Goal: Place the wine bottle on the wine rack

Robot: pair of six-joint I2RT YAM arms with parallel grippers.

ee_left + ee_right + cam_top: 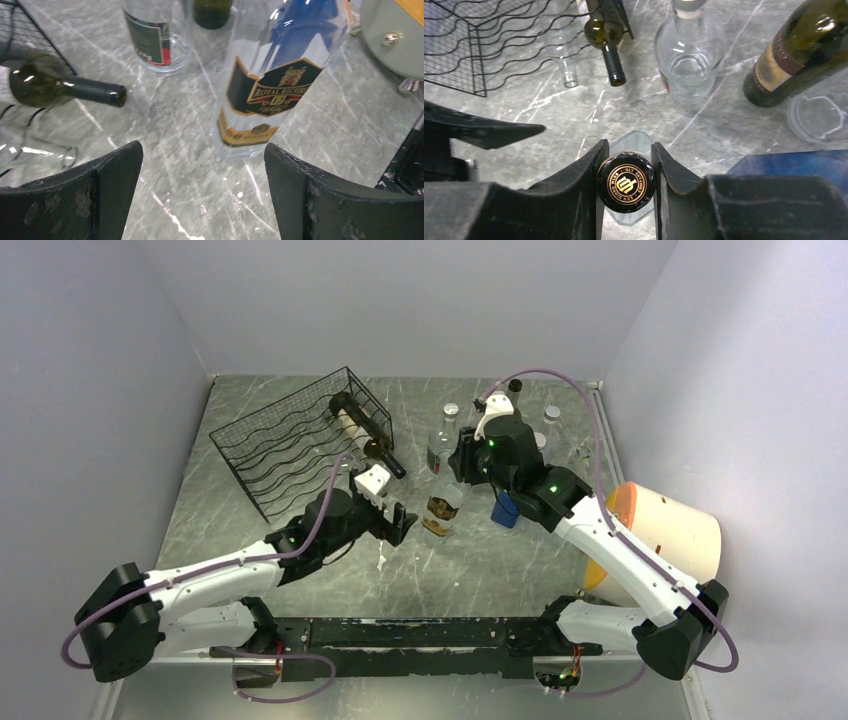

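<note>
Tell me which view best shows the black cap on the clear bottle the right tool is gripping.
Right wrist: the black cap sits close-up, top-on, pinched by the right tool. Left wrist shows the clear bottle and its labelled body, with the cap out of frame. Top external shows the bottle small, its cap hidden under the tool.

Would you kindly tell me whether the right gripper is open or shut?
Shut: the right gripper clamps the black-and-gold bottle cap from both sides, with no gap showing in the right wrist view.
</note>
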